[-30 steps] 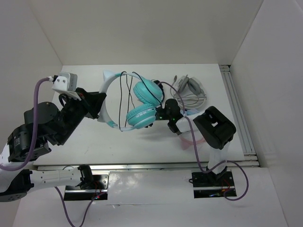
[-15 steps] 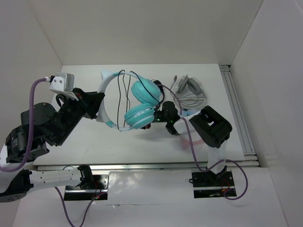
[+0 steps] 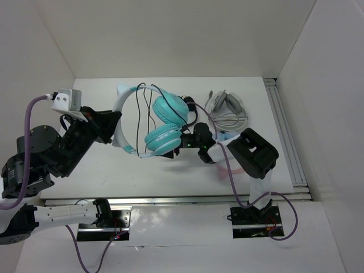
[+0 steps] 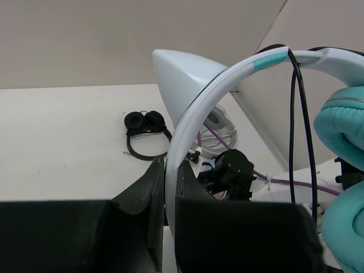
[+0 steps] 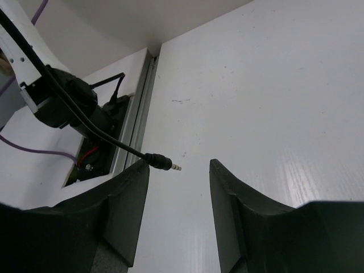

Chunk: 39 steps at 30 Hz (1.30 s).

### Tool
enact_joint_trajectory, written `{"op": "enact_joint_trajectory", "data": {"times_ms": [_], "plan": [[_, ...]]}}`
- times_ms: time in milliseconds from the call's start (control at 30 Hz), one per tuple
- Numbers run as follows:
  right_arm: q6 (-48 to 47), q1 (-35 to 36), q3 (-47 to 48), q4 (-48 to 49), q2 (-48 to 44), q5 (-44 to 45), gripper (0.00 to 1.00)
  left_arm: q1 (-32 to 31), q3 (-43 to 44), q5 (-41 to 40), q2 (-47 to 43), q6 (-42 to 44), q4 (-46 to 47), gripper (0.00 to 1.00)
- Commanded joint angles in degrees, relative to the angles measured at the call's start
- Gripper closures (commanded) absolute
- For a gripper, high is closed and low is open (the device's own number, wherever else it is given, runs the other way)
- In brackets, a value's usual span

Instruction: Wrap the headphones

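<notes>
The headphones hang lifted above the table, with two teal ear cups (image 3: 169, 108) and a white headband (image 3: 120, 114) with pointed ears. My left gripper (image 3: 115, 128) is shut on the headband (image 4: 193, 108); its jaws pinch the band low in the left wrist view (image 4: 169, 190). The thin black cable (image 3: 147, 116) runs in loops across the band and shows beside a teal cup (image 4: 341, 125). My right gripper (image 3: 189, 140) sits just right of the lower cup, open. In the right wrist view the cable's plug (image 5: 162, 162) dangles free between the open fingers, close to the left one (image 5: 128, 199).
A grey-white pair of headphones (image 3: 227, 111) lies at the back right. A small black pair (image 4: 145, 122) lies on the table behind. A pale pink band (image 3: 226, 169) shows under my right arm. A metal rail (image 3: 284, 131) runs along the right wall.
My left arm has carried the headphones a little to the left. My right gripper has followed leftward, staying beside the lower cup.
</notes>
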Motion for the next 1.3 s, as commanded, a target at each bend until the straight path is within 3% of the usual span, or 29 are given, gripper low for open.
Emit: {"op": "enact_joint_trajectory", "data": {"times_ms": [0,333,467,767,867,1000,1167,1267], "plan": [[-2.6,1.6,0.9,2.7,-2.8,0.4,0.46,-0.3,1.7,-0.6,-1.1,-3.3,7.1,1.0],[-3.8,3.4,1.5,1.3,-5.2,1.7,0.46,-0.3,1.7,-1.2,-0.5,-3.8,6.0,1.0],[-4.9,3.4,2.9,-1.1,-4.6,1.2,0.66,-0.3,1.7,-1.7,-1.6,-4.4,6.0,1.0],[-4.4,3.9,2.4,-2.2,-4.1,1.2,0.62,-0.3,1.7,-1.7,-1.6,-4.4,6.0,1.0],[-5.8,4.4,2.9,-3.0,-3.6,1.7,0.56,-0.3,1.7,-1.7,-1.6,-4.4,6.0,1.0],[-5.8,4.4,2.4,-2.5,-3.1,1.7,0.57,-0.3,1.7,-2.2,-2.1,-4.4,6.0,1.0],[-5.3,5.0,2.4,-2.5,-3.1,1.7,0.86,-0.3,1.7,-2.2,-2.6,-4.4,6.0,1.0],[-5.3,5.0,2.4,-2.5,-3.1,2.4,0.97,-0.3,1.7,-3.4,-2.6,-4.4,6.0,1.0]]}}
